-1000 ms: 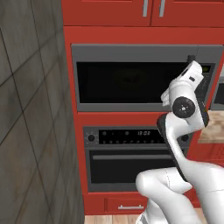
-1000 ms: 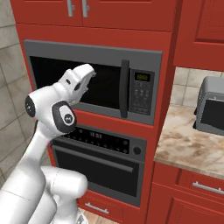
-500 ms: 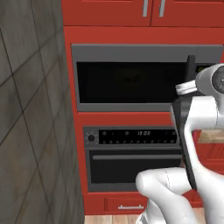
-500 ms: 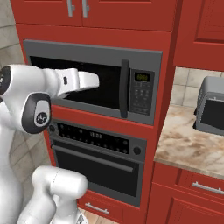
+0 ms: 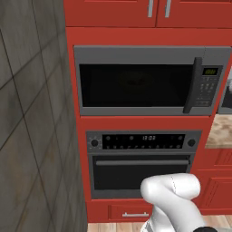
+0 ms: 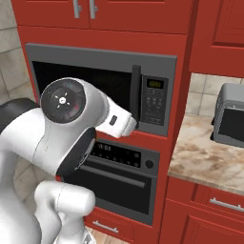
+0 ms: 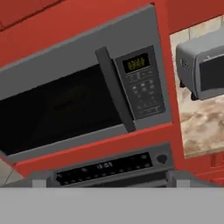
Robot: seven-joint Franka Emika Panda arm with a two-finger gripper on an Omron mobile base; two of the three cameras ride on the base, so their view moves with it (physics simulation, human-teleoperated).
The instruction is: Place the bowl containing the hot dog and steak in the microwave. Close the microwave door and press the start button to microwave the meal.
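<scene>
Grey microwave (image 5: 152, 80) fills the upper middle of my left base view, its microwave door (image 5: 136, 84) shut, the oven (image 5: 142, 165) below. In my right base view the arm crosses frame centre before the keypad (image 6: 153, 101); toaster oven (image 6: 229, 116) at right edge on the surface (image 6: 205, 157). Hand view: microwave upper left; jaws' opening I cannot tell.

Ahead of your hand you face the microwave (image 7: 83, 92), its door (image 7: 57, 109) shut flat, the handle (image 7: 116, 89) just left of the keypad panel (image 7: 142, 85). Directly below the microwave sits the oven (image 7: 109, 168). Off to the right, a toaster oven (image 7: 203, 68) stands on the counter (image 7: 201, 122).
</scene>
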